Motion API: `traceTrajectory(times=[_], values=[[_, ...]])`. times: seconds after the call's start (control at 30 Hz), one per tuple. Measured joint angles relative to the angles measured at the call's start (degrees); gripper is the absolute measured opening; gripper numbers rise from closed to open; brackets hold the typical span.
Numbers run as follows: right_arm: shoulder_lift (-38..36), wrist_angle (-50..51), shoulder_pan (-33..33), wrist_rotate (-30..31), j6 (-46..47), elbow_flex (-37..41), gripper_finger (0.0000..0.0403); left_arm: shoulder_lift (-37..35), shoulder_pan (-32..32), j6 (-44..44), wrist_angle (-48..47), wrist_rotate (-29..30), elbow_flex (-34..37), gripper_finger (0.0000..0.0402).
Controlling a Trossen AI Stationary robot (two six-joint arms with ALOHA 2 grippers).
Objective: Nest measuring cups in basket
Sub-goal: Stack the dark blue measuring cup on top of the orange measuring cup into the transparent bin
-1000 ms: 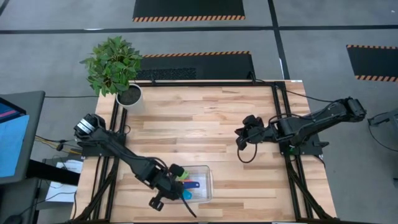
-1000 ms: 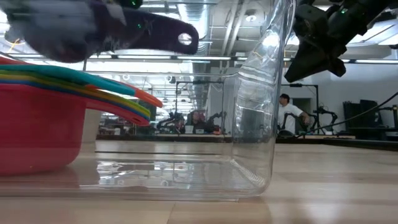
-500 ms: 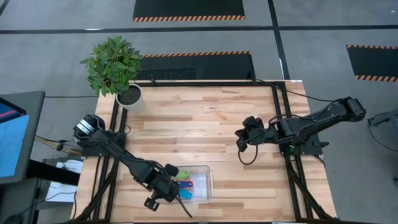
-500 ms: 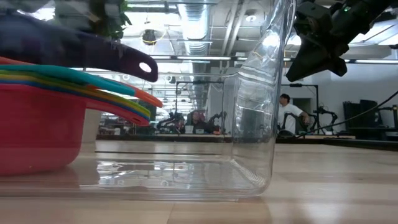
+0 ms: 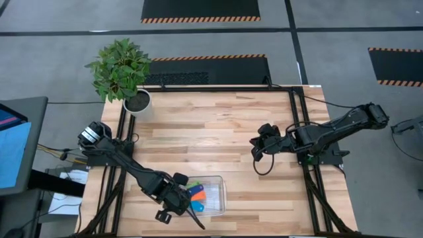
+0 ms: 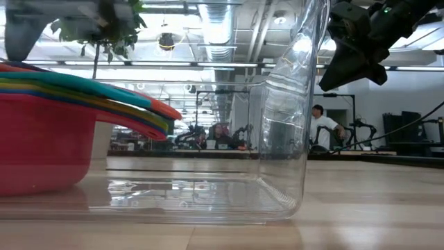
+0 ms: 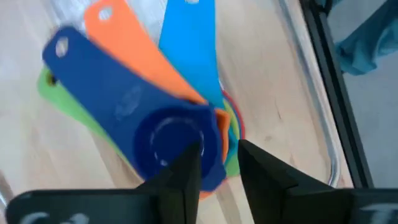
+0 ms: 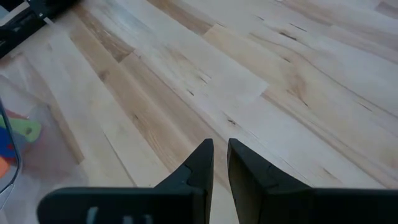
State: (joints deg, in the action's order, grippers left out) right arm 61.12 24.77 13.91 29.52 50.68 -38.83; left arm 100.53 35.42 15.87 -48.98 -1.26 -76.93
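Left gripper (image 7: 216,163) fingers apart above nested measuring cups (image 7: 177,134) by basket (image 5: 220,192) wall

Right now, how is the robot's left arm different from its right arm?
The left gripper hangs over the clear basket at the near edge, above the stacked measuring cups; the right gripper waits over bare wood, far from the cups. Both are dark two-finger grippers holding nothing.
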Motion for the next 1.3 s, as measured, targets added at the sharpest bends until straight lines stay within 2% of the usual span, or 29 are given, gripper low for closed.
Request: traceTrajectory(times=[0.13,0.3,0.57,0.7,1.07,1.3], values=[[0.00,0.00,0.00,-0.02,-0.02,0.00,0.0070,-0.16,-0.79,7.02,-3.62,3.82,-0.37,0.0100],[0.00,0.00,-0.01,0.00,-0.05,0.00,0.0070,-0.48,-2.31,7.31,-5.96,8.02,-2.47,0.0075],[0.00,0.00,-0.05,-0.03,-0.11,0.00,0.0070,-0.13,-6.12,5.85,-5.04,7.33,-1.34,0.0007],[0.00,0.09,-0.02,-0.15,0.22,0.00,0.0070,-0.11,-8.24,5.80,-4.51,7.87,-0.44,0.0005],[0.00,0.31,-0.04,-1.03,0.24,0.00,0.0070,2.97,-9.81,1.07,-2.16,2.10,0.28,0.0000],[0.00,0.35,-0.04,-1.22,0.26,-0.04,0.0070,5.84,-10.59,-1.44,-2.29,4.02,-0.24,0.0000]])
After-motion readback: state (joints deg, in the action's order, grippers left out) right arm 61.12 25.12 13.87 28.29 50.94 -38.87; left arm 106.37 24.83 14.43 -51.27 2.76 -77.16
